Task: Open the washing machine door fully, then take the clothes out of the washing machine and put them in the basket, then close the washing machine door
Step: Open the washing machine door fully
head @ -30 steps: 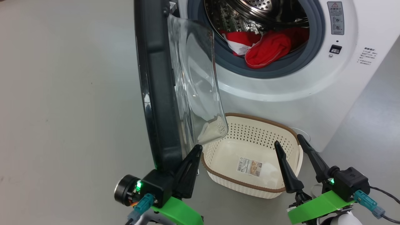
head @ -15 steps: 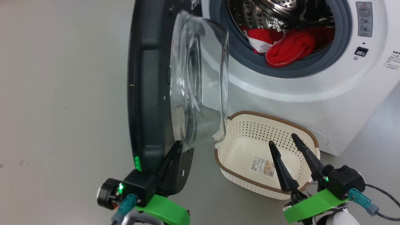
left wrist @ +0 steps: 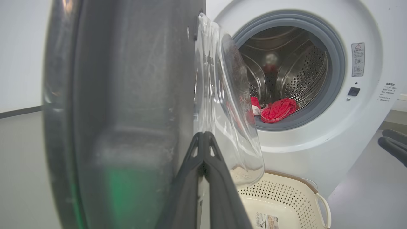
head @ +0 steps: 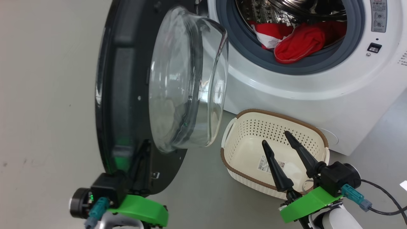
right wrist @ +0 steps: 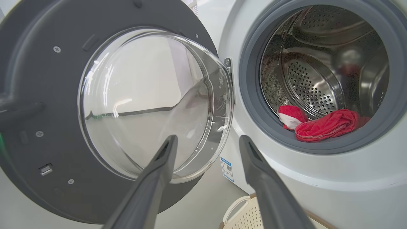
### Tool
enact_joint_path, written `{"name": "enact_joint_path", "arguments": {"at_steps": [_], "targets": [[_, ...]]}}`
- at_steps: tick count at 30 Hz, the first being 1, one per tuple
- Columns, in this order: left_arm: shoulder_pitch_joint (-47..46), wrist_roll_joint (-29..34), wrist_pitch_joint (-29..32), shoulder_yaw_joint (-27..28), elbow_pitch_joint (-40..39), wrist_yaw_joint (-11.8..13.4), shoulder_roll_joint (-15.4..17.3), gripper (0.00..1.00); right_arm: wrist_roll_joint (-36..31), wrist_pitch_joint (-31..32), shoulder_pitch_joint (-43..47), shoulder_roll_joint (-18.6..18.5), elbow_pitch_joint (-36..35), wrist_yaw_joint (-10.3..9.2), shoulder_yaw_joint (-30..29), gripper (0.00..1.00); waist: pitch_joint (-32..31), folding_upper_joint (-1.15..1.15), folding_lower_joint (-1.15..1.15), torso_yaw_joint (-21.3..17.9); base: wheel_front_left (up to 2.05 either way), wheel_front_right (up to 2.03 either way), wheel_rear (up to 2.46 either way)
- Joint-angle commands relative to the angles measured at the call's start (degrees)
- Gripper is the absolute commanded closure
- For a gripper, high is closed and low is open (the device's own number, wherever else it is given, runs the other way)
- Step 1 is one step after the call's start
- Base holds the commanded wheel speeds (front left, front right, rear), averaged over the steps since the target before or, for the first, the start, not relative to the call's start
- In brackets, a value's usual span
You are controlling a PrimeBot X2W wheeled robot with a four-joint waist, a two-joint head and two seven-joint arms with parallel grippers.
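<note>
The washing machine point(head: 318, 95) has its door point(head: 127, 79) standing wide at its left side. The red clothes point(head: 302, 41) lie in the drum at the front lip. The basket point(head: 276, 114) sits on the floor just before the machine and holds a paper label point(head: 265, 163). The left end effector point(left wrist: 203, 136) is closed, against the door's inner face. The right end effector point(head: 275, 137) hangs open over the basket.

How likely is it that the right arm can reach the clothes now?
Probably yes: the right gripper is open and empty, the washing machine door stands swung aside, and the clothes lie at the unblocked mouth of the drum.
</note>
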Motion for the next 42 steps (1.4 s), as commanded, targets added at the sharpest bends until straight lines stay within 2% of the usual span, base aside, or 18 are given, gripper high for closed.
{"name": "enact_joint_path", "arguments": {"at_steps": [1, 13, 21, 42], "targets": [[-0.9, -0.5, -0.6, 3.2, -1.0, 0.9, 1.8, 1.00, -0.6, -0.4, -1.7, 0.2, -1.1, 0.20, 1.6, 0.00, 0.0, 0.00, 0.00, 0.0, 0.00, 0.00, 0.00], [-2.9, -3.5, -2.9, 10.2, 2.7, 2.5, 4.8, 1.00, -2.2, -0.4, -0.6, 0.2, -1.2, 0.20, 1.0, 0.00, 0.5, 0.00, 0.00, -0.3, 0.00, 0.00, 0.00], [-6.3, -7.4, -6.3, 14.2, 6.9, 1.5, 4.6, 1.00, -3.1, -0.4, -0.4, 0.2, -1.2, 0.20, 0.9, 0.00, 0.7, 0.00, 0.00, -0.6, 0.00, 0.00, 0.00], [-14.6, -9.6, -9.5, 20.0, 21.5, -0.9, 6.9, 1.00, -4.8, -0.4, 1.4, -0.1, -2.5, 0.20, -0.6, 0.00, 1.5, 0.00, 0.00, -2.2, 0.00, 0.00, 0.00]]}}
